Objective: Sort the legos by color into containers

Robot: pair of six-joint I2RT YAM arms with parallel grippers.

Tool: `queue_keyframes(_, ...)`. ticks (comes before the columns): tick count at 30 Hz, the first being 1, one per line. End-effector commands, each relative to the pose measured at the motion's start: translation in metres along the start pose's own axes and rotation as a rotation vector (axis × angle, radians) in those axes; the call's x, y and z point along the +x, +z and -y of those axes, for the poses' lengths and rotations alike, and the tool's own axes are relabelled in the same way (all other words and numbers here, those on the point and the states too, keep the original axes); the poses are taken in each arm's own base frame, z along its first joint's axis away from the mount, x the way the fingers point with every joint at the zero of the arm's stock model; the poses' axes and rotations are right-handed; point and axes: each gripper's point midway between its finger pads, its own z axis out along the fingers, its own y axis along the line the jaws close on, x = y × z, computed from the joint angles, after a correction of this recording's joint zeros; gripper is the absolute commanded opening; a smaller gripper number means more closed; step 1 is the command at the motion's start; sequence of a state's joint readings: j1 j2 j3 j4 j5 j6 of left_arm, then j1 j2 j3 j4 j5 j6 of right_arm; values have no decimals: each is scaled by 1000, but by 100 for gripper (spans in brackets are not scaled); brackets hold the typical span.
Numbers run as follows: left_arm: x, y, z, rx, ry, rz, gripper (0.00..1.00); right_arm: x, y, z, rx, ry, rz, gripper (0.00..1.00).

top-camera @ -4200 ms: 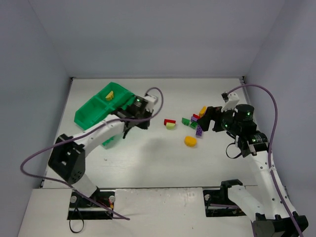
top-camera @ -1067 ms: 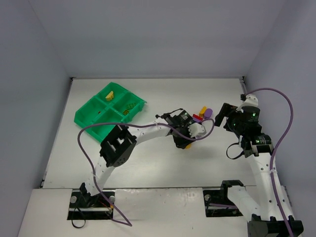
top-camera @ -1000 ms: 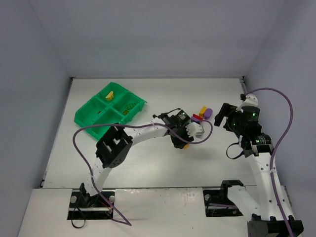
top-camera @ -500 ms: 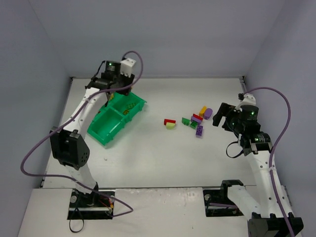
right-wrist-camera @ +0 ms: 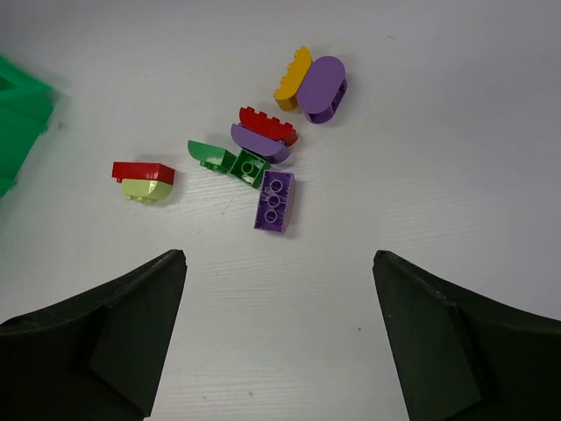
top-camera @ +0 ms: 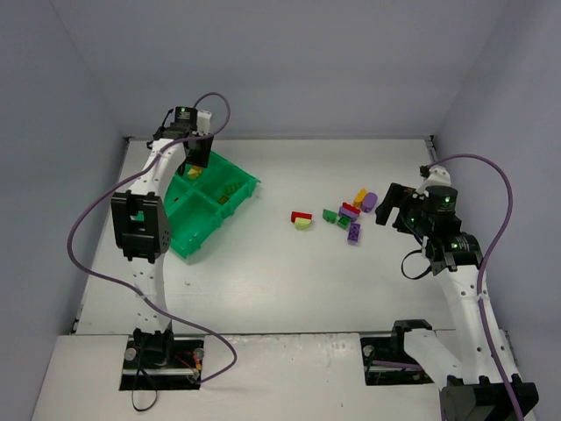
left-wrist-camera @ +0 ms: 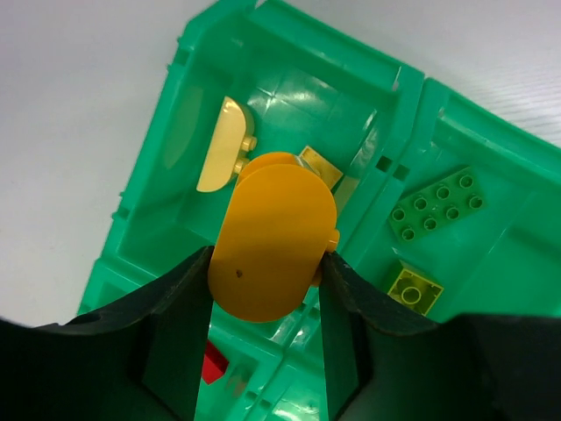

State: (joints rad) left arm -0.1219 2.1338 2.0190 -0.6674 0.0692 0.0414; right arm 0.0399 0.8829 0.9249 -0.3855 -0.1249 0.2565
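Left gripper point(left-wrist-camera: 267, 259) opens around an orange brick point(left-wrist-camera: 272, 232) above the yellow pieces point(left-wrist-camera: 223, 145) in the green tray point(left-wrist-camera: 408, 88), upper left overhead, apparently to match colours; right gripper point(right-wrist-camera: 276, 263), jaws wide and empty, faces the loose legos point(right-wrist-camera: 273, 200) right of centre.

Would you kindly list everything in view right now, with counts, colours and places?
tray: one, bright green, four compartments, table's far left.
held brick: one, orange-yellow oval, above the tray's yellow compartment.
yellow bricks: two, in that compartment.
lime bricks: two, in the compartment beside it.
red brick: one, partly hidden, another compartment.
loose bricks: about nine, purple, red, green, yellow, lime, clustered right of table centre.
table: one, white.
left gripper: black, opening around held brick.
right gripper: black, open, facing the loose bricks.
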Motion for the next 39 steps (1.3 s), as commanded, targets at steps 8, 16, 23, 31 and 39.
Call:
queue_keyframes(8, -31, -30, -12, -38, -35, 87, 54, -20, 3, -17, -82, -37, 43, 85)
queue_keyframes(16, -39, -64, 23, 90, -40, 142, 56, -18, 4, -21, -108, -38, 31, 85)
queue_keyframes(23, -24, -97, 157, 340, 227, 163, 57, -14, 5, -26, -135, -25, 15, 82)
queue_keyframes(31, 33, -87, 281, 636, 614, 51, 57, -9, 1, -36, -200, -24, -1, 79)
queue_keyframes(39, 42, -67, 310, 644, 682, 34, 57, 2, 0, -40, -227, 4, -24, 78)
